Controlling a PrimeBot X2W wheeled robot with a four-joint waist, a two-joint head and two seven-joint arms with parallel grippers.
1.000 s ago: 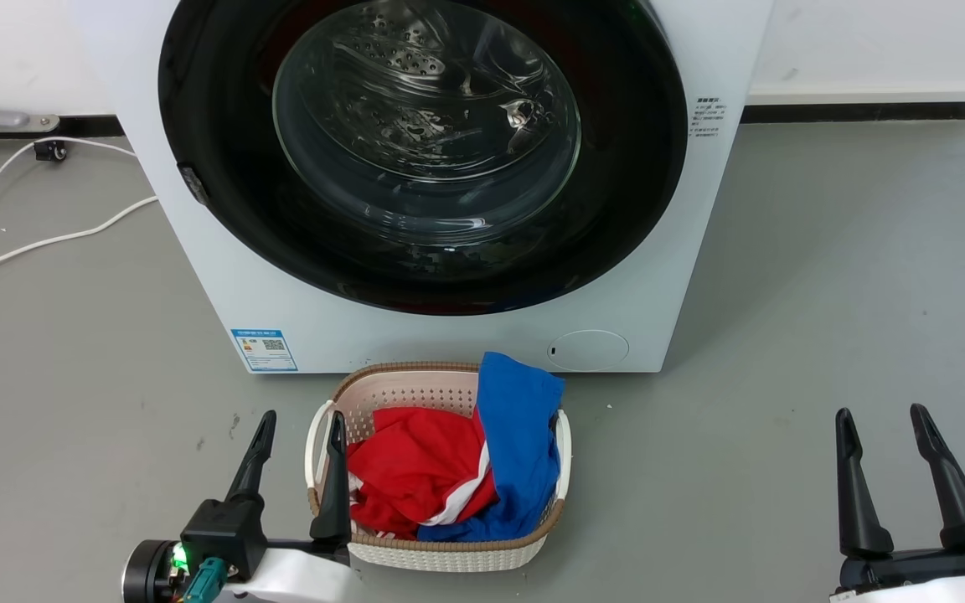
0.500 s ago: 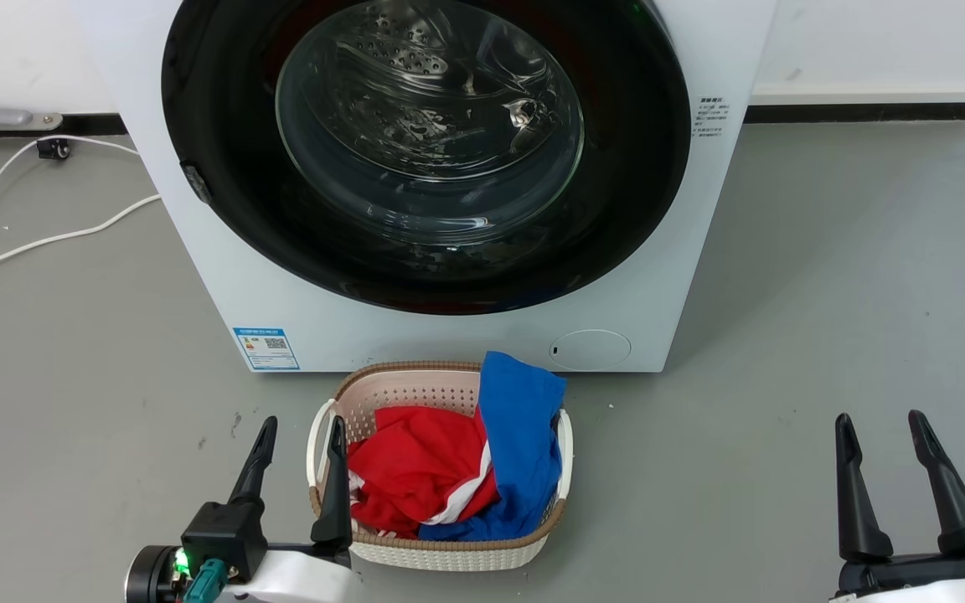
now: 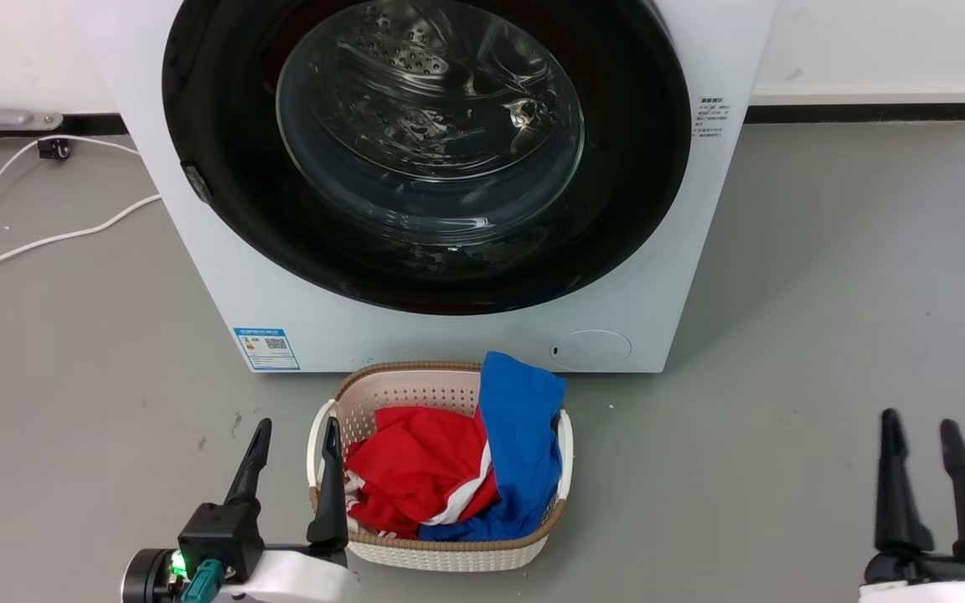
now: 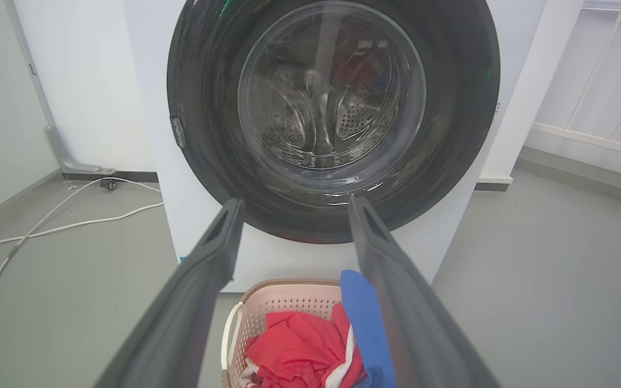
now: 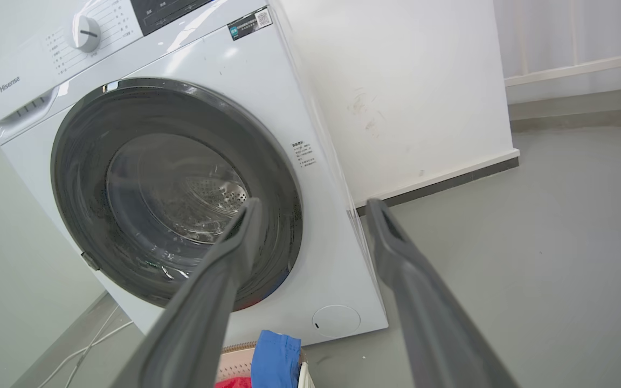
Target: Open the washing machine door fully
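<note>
The washing machine door (image 3: 430,126) is sitting shut, flush in the front of the white washing machine (image 5: 316,226), whose panel is showing "Hisense" (image 5: 10,84). A blue QR label (image 3: 265,348) at the front's lower left corner is too small to read. The left gripper (image 3: 297,423), beside the laundry basket (image 3: 449,553), and the right gripper (image 3: 919,419) are hovering with fingers spread, holding nothing.

Glossy black washing machine door (image 3: 214,100), clear glass centre, perforated shiny metal drum (image 3: 403,50) behind. Smooth white machine casing (image 3: 449,335). Perforated plastic basket (image 3: 449,553), woven-look rim; red and blue cloth (image 3: 415,469). Matt smooth grey floor (image 3: 784,335).
</note>
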